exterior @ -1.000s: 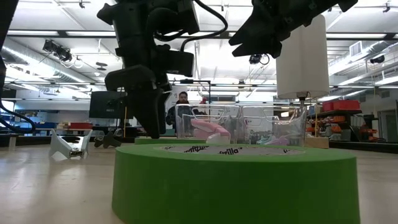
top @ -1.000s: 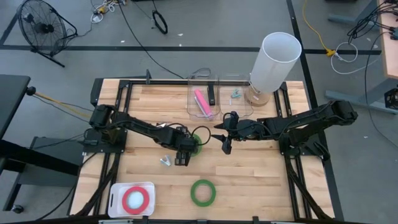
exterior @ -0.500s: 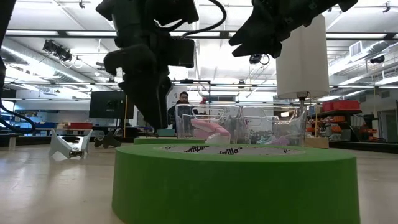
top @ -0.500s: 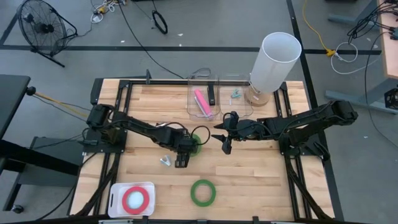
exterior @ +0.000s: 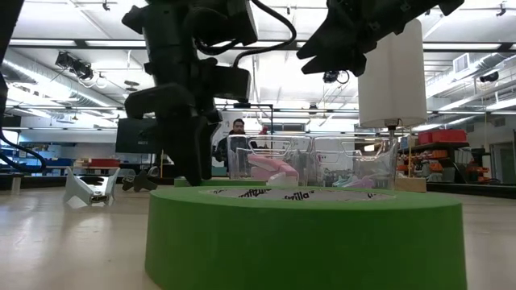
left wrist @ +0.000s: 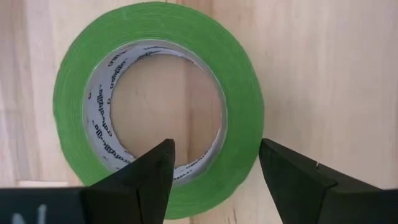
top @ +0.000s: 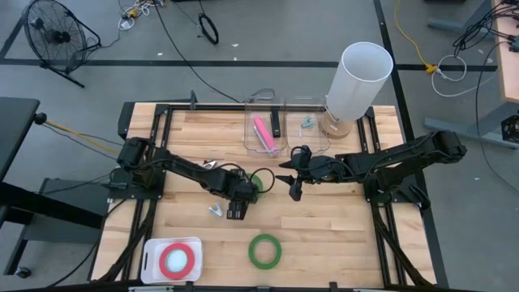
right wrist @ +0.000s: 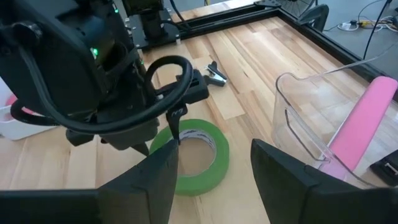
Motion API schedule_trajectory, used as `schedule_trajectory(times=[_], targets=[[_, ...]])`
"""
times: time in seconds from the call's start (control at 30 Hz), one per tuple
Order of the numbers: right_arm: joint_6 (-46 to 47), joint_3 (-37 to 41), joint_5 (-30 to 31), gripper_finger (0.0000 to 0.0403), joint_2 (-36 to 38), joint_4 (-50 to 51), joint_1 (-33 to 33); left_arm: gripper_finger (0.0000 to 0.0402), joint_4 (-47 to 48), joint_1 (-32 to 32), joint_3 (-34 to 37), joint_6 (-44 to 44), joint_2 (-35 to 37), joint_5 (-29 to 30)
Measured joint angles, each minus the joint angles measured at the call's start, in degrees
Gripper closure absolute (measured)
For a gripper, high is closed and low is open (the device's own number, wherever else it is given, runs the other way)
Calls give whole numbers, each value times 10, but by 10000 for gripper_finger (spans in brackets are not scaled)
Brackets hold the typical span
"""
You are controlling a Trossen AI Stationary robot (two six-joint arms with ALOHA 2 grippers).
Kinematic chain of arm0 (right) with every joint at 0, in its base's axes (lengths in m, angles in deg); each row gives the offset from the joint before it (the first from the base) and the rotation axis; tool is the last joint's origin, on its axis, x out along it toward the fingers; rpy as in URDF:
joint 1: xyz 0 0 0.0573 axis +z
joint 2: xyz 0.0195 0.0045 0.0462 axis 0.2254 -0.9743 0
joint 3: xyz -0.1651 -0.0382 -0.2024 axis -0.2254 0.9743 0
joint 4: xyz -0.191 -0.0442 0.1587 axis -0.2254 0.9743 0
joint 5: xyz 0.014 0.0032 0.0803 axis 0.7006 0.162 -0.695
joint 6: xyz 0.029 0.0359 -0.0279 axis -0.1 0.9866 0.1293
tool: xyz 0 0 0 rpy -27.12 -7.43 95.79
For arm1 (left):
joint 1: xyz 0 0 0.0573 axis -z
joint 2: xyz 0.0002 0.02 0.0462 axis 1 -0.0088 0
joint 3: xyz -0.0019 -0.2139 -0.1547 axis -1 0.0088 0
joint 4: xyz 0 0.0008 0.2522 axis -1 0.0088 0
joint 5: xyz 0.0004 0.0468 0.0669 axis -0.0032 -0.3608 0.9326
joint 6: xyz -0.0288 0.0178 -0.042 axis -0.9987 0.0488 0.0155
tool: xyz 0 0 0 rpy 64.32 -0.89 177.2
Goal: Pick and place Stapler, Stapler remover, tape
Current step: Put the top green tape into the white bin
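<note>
The left gripper (left wrist: 211, 171) hovers over a green tape roll (left wrist: 155, 102) lying flat mid-desk (top: 324, 227), fingers spread wide, one over the core, one outside the rim, holding nothing. The grasp step appears in hand; next it likely must descend and close on the wall. The right gripper (right wrist: 214, 163) waits nearby, open and empty. A second green roll (top: 264, 251) lies at the desk's near edge.
</note>
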Motion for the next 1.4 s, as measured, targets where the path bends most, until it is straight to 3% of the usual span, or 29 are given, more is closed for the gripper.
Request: schedule_trajectory(times=[0.33,0.57,0.7,0.83,1.03,1.17,1.4], targets=[[0,0,0,202,0,1,0,165,-9,-4,0,-8,-5,-40],[0,0,0,202,0,2,0,169,-15,-4,1,-9,-28,-38],[0,0,0,202,0,3,0,213,-13,-5,1,0,-29,-33],[0,0,0,202,0,3,0,312,-9,-4,1,1,-29,-34],[0,0,0,202,0,3,0,317,2,-1,0,-3,-27,-39],[0,0,0,202,0,4,0,317,70,12,-24,-17,-18,-55],[-4,0,0,202,0,11,0,317,270,77,-122,-91,6,-75]])
